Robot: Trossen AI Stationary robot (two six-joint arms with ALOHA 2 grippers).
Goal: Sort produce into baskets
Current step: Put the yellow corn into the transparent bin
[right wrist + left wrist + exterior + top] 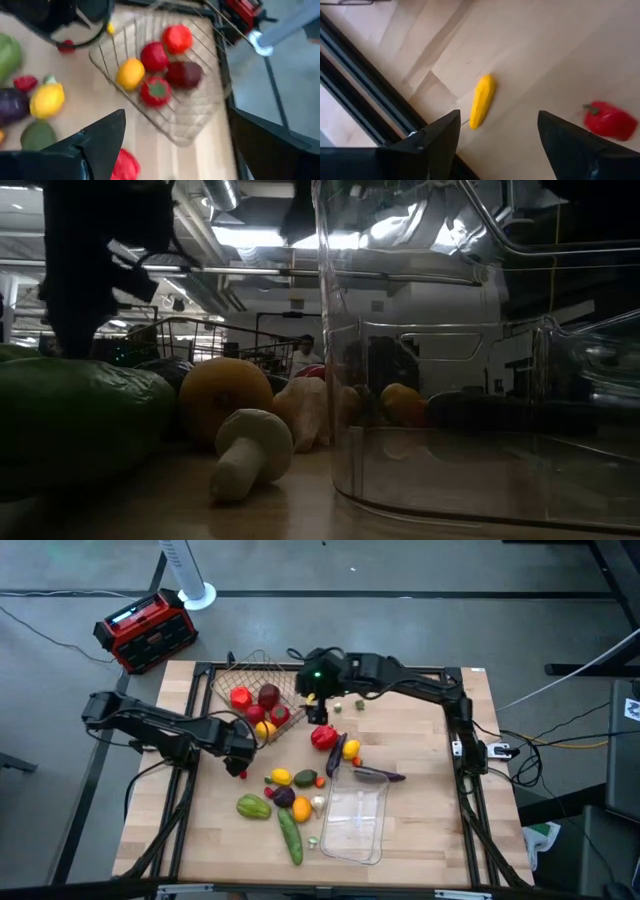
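The wire-mesh basket (256,692) stands at the table's far side, left of centre, and holds several red fruits, a yellow one and a dark red one (184,74). The clear plastic tray (356,823) stands near the front edge. Loose produce lies between them: a red pepper (323,737), a lemon (280,777), a green squash (254,806) and a cucumber (290,837). My left gripper (240,750) is open above the table, near the basket's near side, over a small yellow piece (482,100) and beside a small red pepper (610,120). My right gripper (308,690) is open at the basket's right side, above it (176,117).
A red-and-black box (145,630) sits on the floor beyond the table's far left corner. A white mushroom (250,452) and an orange fruit (225,395) lie just left of the tray's wall (345,380). Purple eggplants (378,776) lie by the tray's far edge. A black rail (365,95) edges the table.
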